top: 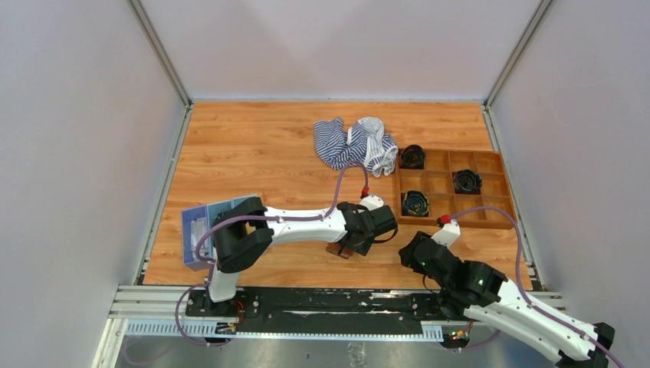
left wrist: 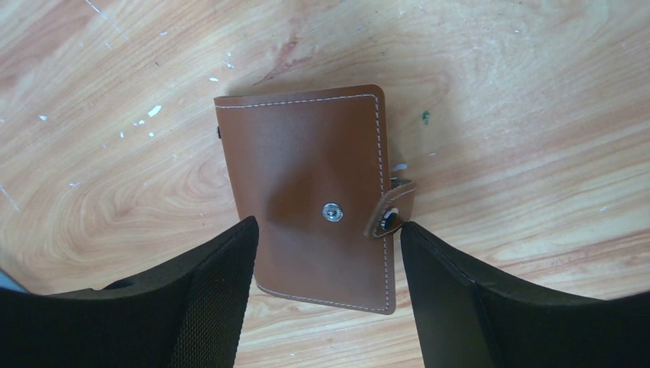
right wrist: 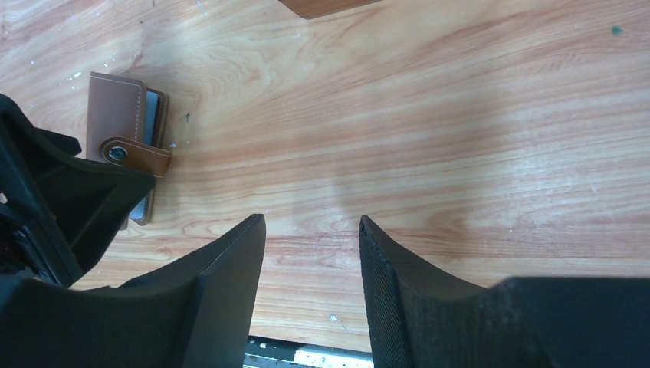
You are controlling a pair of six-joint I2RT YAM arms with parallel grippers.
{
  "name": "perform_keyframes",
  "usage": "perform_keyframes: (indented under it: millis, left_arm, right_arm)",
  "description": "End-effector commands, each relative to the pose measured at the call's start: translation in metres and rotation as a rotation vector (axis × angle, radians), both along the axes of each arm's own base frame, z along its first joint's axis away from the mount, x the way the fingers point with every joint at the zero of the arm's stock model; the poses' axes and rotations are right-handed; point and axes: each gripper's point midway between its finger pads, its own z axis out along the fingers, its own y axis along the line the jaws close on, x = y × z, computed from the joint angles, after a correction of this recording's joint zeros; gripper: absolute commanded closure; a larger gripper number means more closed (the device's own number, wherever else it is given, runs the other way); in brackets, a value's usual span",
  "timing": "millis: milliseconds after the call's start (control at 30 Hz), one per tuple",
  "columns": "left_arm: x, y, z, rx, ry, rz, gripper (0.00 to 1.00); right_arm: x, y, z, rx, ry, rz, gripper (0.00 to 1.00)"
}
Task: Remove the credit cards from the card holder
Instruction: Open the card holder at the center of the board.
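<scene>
The brown card holder (left wrist: 314,199) lies folded shut and flat on the wooden table, its snap strap (left wrist: 392,211) loose at the right edge. My left gripper (left wrist: 328,230) is open just above it, one finger on each side of its near end. In the top view the left gripper (top: 351,241) hides most of the holder (top: 335,250). My right gripper (right wrist: 310,222) is open and empty over bare wood, to the right of the holder (right wrist: 123,130). A pale blue-grey edge shows at the holder's opening. The credit cards are hidden.
A brown compartment box (top: 490,218) with black coiled items stands at the right, its corner in the right wrist view (right wrist: 322,6). A striped cloth (top: 354,143) lies behind. A light-blue tray (top: 199,230) sits at the left beside the left arm's base.
</scene>
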Motion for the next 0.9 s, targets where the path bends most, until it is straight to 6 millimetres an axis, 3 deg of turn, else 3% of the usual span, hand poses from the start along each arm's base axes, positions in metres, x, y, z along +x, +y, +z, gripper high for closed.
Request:
perform_keyframes:
  millis: [0,600,733,767,867]
  left_arm:
    - [0.006,0.006,0.005,0.051,-0.072,-0.008,0.29]
    - [0.022,0.011,0.033,0.100,-0.173,-0.055,0.78]
    - [0.024,0.017,0.037,0.127,-0.188,-0.055,0.77]
    - [0.024,0.019,0.037,0.134,-0.191,-0.055,0.72]
    - [0.022,0.022,0.033,0.145,-0.176,-0.064,0.42]
  right_arm:
    - [0.005,-0.013,0.006,-0.025,-0.017,-0.071,0.47]
    - [0.007,-0.013,0.009,-0.025,-0.025,-0.076,0.47]
    - [0.007,-0.013,0.010,-0.023,-0.029,-0.075,0.47]
    - [0.007,-0.013,0.009,-0.024,-0.029,-0.075,0.47]
    - [0.007,-0.013,0.009,-0.022,-0.029,-0.075,0.47]
